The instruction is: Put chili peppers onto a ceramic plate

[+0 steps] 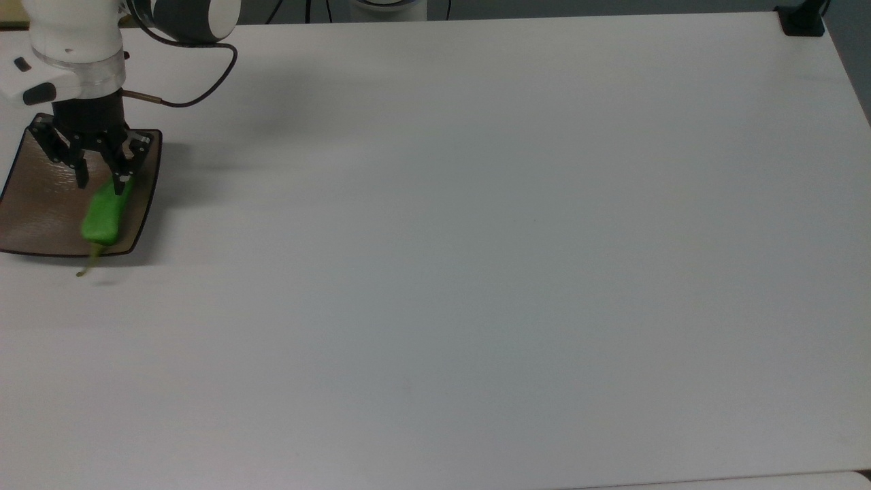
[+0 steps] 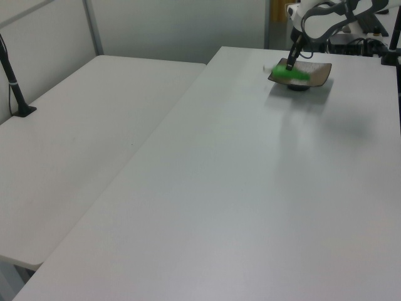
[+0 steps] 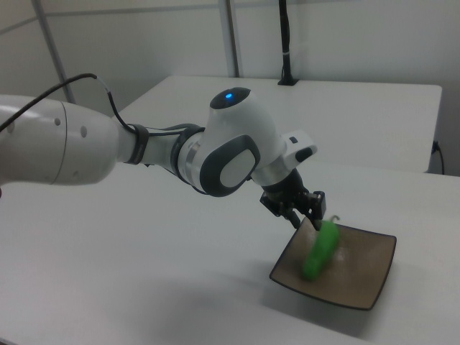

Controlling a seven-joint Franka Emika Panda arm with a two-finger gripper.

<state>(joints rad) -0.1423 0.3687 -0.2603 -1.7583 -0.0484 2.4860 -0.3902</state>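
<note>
The square brown ceramic plate (image 1: 41,204) sits at the top view's far left edge of the white table. The green chili pepper (image 1: 102,214) is falling onto the plate's right part, its thin stem (image 1: 87,264) reaching past the plate's near rim over the table. My gripper (image 1: 102,182) hangs just above the pepper's far end, open, with the fingers spread to either side. The right view shows the pepper (image 3: 318,249) falling slanted over the plate (image 3: 363,280), below the gripper (image 3: 303,213). In the left view the pepper (image 2: 293,74) is falling onto the plate (image 2: 316,72).
A black cable (image 1: 197,95) loops from my wrist over the table. A black post base (image 1: 803,20) stands at the top view's far right corner. A second white table (image 2: 81,125) with a black pole (image 2: 15,88) adjoins on the left view's left.
</note>
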